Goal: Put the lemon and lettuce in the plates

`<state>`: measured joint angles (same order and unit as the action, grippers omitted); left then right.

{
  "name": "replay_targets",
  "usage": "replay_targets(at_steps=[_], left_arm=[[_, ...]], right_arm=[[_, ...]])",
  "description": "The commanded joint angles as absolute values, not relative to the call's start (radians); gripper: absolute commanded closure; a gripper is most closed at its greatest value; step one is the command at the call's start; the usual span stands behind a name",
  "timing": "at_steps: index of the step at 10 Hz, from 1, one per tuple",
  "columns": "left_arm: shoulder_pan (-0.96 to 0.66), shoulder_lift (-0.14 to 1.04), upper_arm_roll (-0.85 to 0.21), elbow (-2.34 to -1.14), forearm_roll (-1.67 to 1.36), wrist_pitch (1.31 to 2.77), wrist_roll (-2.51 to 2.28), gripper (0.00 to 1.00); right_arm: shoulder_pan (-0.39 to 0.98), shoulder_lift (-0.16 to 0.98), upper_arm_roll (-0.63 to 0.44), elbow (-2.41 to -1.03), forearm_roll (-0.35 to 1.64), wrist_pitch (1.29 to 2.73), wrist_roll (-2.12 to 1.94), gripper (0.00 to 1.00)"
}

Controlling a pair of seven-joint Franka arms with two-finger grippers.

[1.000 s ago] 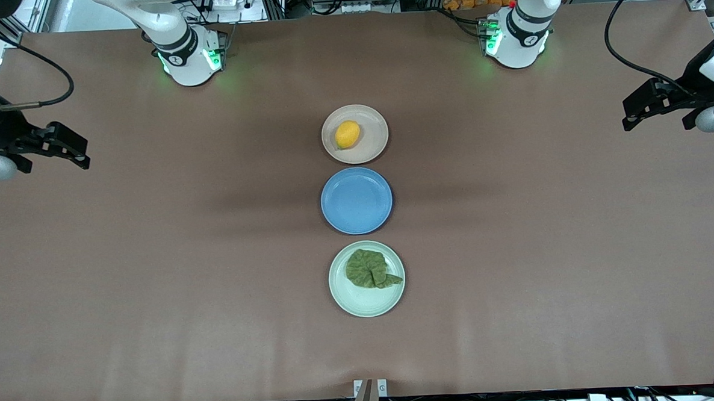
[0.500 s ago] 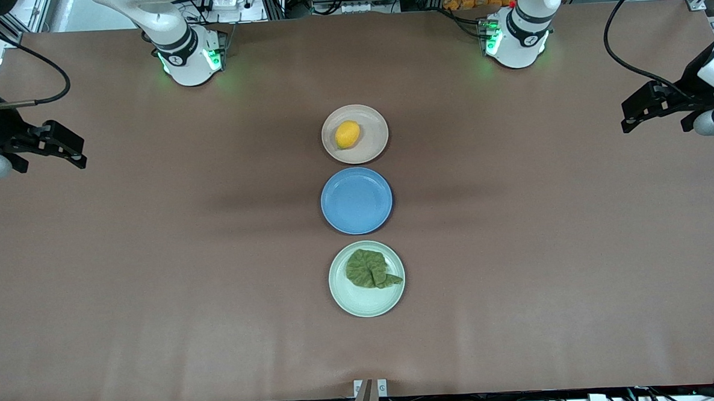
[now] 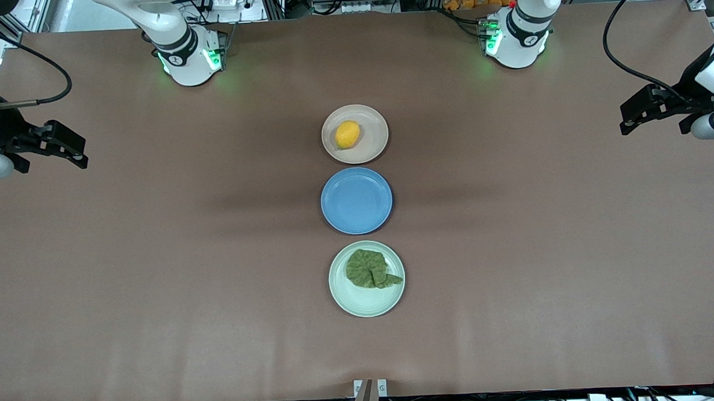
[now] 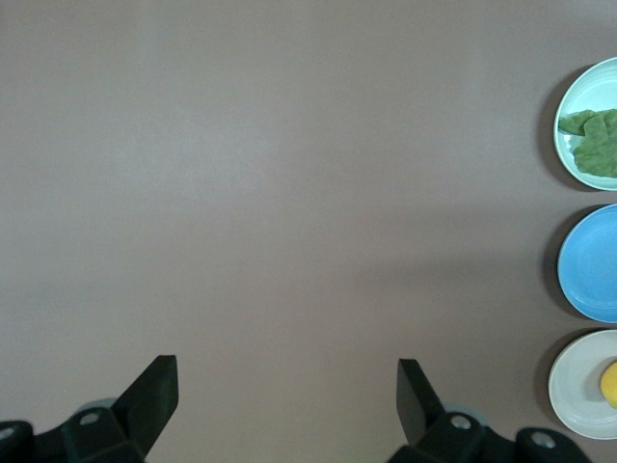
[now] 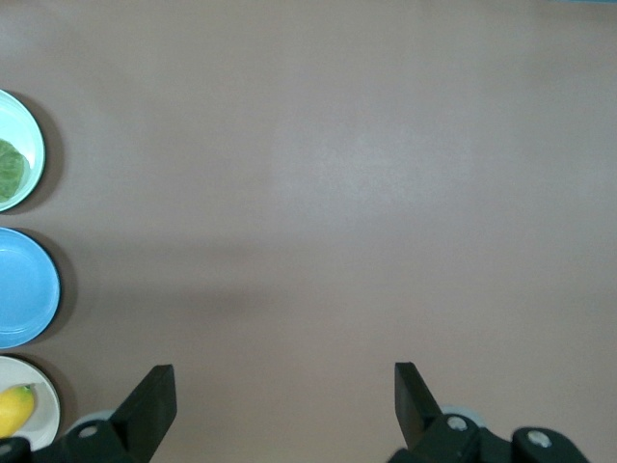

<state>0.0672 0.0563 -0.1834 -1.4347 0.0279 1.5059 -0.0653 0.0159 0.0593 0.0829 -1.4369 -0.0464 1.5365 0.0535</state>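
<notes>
Yellow-orange lemon (image 3: 347,134) sits in the beige-pink plate (image 3: 374,145), lettuce (image 3: 369,268) in the mint plate (image 3: 361,303) nearer the camera. Left tool (image 3: 654,108) and right tool (image 3: 46,146) wait with fingers spread over the table's (image 3: 155,263) ends; judging by this, nothing remains.

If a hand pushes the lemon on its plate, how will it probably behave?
The lemon is rounded and oval, so it would probably roll or wobble rather than slide. The beige plate is shallow, so its low rim may not stop it. It looks firm and smooth and might slip from a loose grip.
</notes>
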Motion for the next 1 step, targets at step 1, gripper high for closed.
replay_targets(at_steps=[1], left_arm=[[0.074,0.057,-0.189,-1.434,0.037,1.513,-0.048,0.0]], right_arm=[[0.026,0.035,0.072,-1.468,-0.028,1.549,0.043,0.0]])
